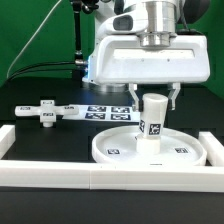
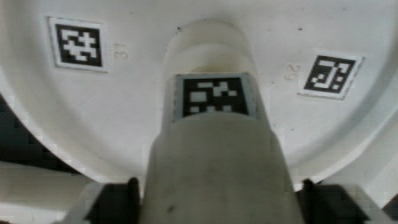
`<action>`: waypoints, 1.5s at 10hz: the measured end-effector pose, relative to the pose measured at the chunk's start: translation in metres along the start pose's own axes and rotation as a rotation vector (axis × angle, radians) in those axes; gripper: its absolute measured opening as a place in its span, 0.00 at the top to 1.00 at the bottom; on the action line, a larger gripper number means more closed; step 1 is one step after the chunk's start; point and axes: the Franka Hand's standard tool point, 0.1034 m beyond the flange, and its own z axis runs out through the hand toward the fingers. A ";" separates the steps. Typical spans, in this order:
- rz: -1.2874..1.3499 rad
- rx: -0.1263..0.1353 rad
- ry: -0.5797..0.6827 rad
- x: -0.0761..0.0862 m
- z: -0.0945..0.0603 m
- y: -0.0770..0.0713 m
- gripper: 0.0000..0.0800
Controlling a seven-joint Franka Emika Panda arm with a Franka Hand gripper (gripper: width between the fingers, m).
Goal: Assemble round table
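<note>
The white round disc (image 1: 112, 150) lies flat on the black table, near the front rail. The short cylinder leg (image 1: 153, 120) leans a little to the right at the disc's middle, a tag facing the camera. My gripper (image 1: 156, 100) points down at a slant over the leg, a finger on each side of its top, shut on it. In the wrist view the leg (image 2: 217, 140) fills the gap between my dark fingers (image 2: 121, 202), and the disc (image 2: 160, 45) with its tags lies beneath. The cross-shaped piece (image 1: 45, 111) lies flat at the exterior view's left, apart from the disc.
The marker board (image 1: 108, 111) lies behind the disc. White border rails run along the front (image 1: 100, 176) and the left (image 1: 8, 138). The robot's white base (image 1: 110, 60) stands behind, before a green backdrop.
</note>
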 end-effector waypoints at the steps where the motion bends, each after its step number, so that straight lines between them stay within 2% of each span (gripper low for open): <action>1: 0.000 0.000 -0.001 0.000 0.000 0.000 0.27; 2: -0.005 0.000 -0.001 0.004 -0.004 0.001 0.21; 6: -0.008 0.004 -0.008 0.023 -0.032 0.004 0.19; 10: -0.009 0.016 -0.047 0.017 -0.027 0.001 0.19; 11: -0.022 0.012 -0.043 0.016 -0.024 0.005 0.19; 12: -0.020 0.017 -0.071 0.010 -0.019 0.005 0.19; 15: -0.022 0.073 -0.270 0.001 -0.014 0.004 0.19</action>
